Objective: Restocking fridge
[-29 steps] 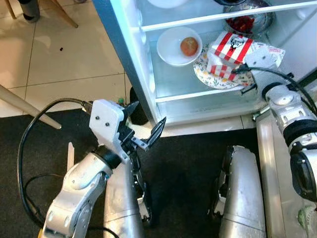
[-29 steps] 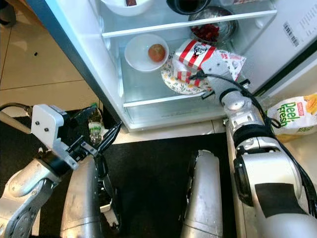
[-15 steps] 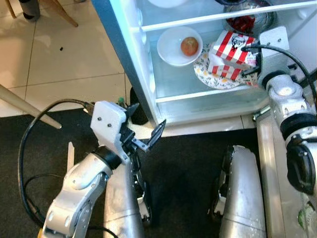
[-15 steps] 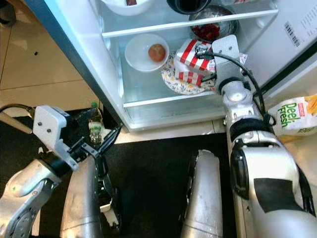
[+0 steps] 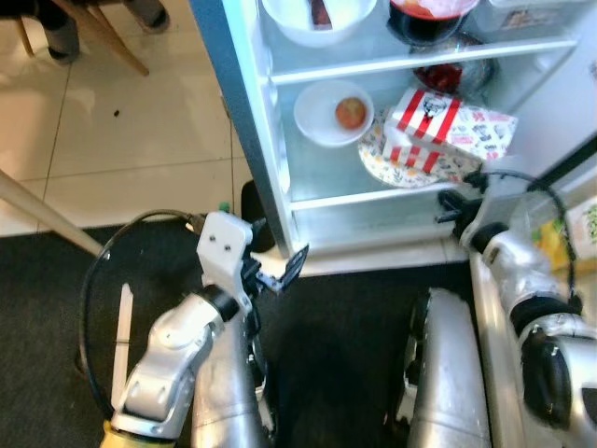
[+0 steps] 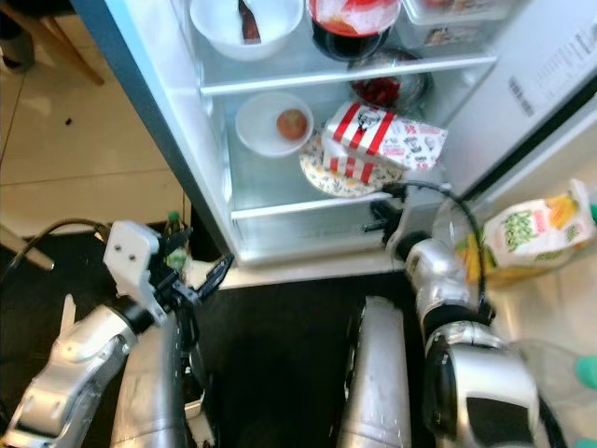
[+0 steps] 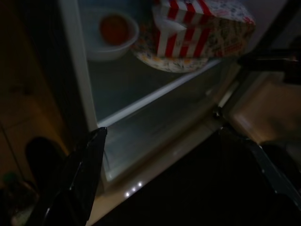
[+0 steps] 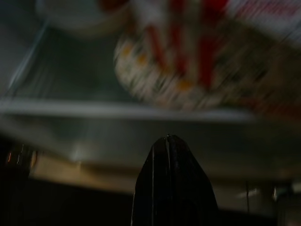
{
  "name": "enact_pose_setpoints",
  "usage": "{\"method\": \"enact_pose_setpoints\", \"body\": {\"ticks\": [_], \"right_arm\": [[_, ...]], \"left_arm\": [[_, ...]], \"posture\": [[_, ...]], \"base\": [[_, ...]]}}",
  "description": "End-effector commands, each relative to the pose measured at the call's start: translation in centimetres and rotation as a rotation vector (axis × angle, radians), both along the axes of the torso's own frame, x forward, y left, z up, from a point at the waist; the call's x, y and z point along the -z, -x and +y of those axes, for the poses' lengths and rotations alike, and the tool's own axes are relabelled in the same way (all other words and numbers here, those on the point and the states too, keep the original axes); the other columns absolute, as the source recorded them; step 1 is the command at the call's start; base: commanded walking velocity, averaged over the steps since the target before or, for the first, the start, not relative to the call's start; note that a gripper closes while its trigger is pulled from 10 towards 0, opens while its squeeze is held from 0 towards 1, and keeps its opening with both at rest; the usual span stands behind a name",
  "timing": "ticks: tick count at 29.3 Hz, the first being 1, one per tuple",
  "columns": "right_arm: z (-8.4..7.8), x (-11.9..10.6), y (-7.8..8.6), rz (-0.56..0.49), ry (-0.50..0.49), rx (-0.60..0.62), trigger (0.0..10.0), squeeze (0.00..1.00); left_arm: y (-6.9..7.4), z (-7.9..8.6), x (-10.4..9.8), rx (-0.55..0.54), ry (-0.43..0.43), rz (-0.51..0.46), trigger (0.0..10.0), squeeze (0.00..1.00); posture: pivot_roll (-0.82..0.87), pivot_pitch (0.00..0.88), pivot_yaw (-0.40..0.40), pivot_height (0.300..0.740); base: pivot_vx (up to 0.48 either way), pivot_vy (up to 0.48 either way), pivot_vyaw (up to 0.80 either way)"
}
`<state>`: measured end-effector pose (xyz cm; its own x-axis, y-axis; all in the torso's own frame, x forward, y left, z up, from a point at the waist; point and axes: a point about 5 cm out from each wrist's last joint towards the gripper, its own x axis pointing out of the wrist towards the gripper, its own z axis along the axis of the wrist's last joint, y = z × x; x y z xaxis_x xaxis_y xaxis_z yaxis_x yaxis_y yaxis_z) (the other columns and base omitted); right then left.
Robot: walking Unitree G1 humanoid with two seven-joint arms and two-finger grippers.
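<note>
Pulling back from the fridge, the right gripper (image 5: 450, 203) now hangs just outside the front edge of the lower shelf (image 5: 373, 192), where a second ago it was reaching in at the red-and-white striped box (image 5: 422, 131). That box sits on the patterned plate (image 5: 392, 161) inside the fridge, beside a white bowl (image 5: 328, 114) with a round fruit (image 5: 351, 113) in it. From the right wrist view its jaws look pressed together and empty, tips pointing at the shelf lip, though that picture is blurred.

To my eye this means the box has been delivered and let go; that item of the restock looks done, and the arm is free for the next one. A yellow-and-green carton (image 6: 532, 233) is already in the rack of the open fridge door on the robot's right.

The head camera has also shifted, so more of the upper shelf shows: a white bowl and a dark bowl with something red. That is the view moving, not the dishes.

The left gripper (image 5: 280, 269) hovers low before the fridge base, jaws apart, holding nothing, much as before.
</note>
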<state>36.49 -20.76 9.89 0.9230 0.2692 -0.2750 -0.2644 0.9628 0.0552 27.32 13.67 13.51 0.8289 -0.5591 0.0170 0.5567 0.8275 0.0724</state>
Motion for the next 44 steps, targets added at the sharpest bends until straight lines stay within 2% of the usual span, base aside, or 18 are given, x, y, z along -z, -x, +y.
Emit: {"method": "enact_pose_setpoints", "body": {"ticks": [1, 2, 3, 5, 6, 8, 9, 16, 18, 24, 33, 44], "right_arm": [[0.2, 2.1, 1.1, 0.063, 0.025, 0.018, 10.0, 0.0], [0.2, 2.1, 1.1, 0.063, 0.025, 0.018, 10.0, 0.0], [0.5, 2.6, 1.3, 0.075, 0.042, 0.02, 10.0, 0.0], [1.6, 4.2, 2.2, 0.116, 0.015, 0.018, 10.0, 0.0], [1.6, 4.2, 2.2, 0.116, 0.015, 0.018, 10.0, 0.0], [3.2, 5.9, 3.3, 0.153, 0.006, -0.034, 10.0, 0.0], [3.5, 6.2, 3.5, 0.159, 0.006, -0.043, 10.0, 0.0], [4.4, 6.4, 3.7, 0.149, -0.028, -0.058, 10.0, 0.0], [4.9, 6.2, 3.6, 0.141, -0.04, -0.076, 10.0, 0.0], [5.1, 6.3, 3.7, 0.142, -0.043, -0.083, 10.0, 0.0], [6.0, 6.5, 3.8, 0.138, -0.074, -0.095, 10.0, 0.0], [6.1, 6.8, 4.1, 0.154, -0.082, -0.108, 10.0, 0.0]], "left_arm": [[0.3, -0.1, 2.0, -0.001, -0.013, 0.055, 10.0, 0.0], [0.3, -0.1, 2.0, -0.001, -0.013, 0.055, 10.0, 0.0], [0.2, 0.0, 2.6, -0.007, -0.015, 0.072, 10.0, 0.0], [0.4, 0.6, 4.8, -0.036, -0.017, 0.138, 10.0, 0.0], [0.4, 0.6, 4.8, -0.036, -0.017, 0.138, 10.0, 0.0], [1.0, 1.5, 7.6, -0.073, -0.018, 0.225, 10.0, 0.0], [1.1, 1.7, 8.0, -0.082, -0.013, 0.24, 10.0, 0.0], [0.8, 2.5, 9.2, -0.118, 0.0, 0.257, 10.0, 0.0], [0.9, 2.7, 10.1, -0.132, 0.005, 0.283, 10.0, 0.0], [1.0, 3.0, 11.2, -0.163, 0.028, 0.312, 10.0, 0.0], [0.7, 4.3, 11.7, -0.221, 0.083, 0.331, 10.0, 0.0], [0.5, 5.3, 12.4, -0.285, 0.121, 0.358, 10.0, 0.0]], "posture": [[0.04, 0.273, 0.012, 0.5], [0.04, 0.273, 0.012, 0.5], [0.04, 0.265, 0.009, 0.5], [0.04, 0.239, 0.004, 0.5], [0.04, 0.239, 0.004, 0.5], [0.04, 0.204, 0.002, 0.5], [0.04, 0.197, 0.004, 0.5], [0.03, 0.184, 0.003, 0.5], [0.03, 0.177, 0.002, 0.5], [0.03, 0.168, -0.004, 0.5], [0.02, 0.157, 0.014, 0.5], [0.02, 0.144, 0.006, 0.5]], "base": [[0.0, 0.0, 0.0], [0.0, 0.0, 0.0], [0.0, 0.0, 0.0], [0.0, 0.0, 0.0], [0.0, 0.0, 0.0], [0.0, 0.0, 0.0], [0.0, 0.0, 0.0], [0.0, 0.0, 0.0], [0.0, 0.0, 0.0], [0.0, 0.0, 0.0], [0.0, 0.0, 0.0], [0.0, 0.0, 0.0]]}}
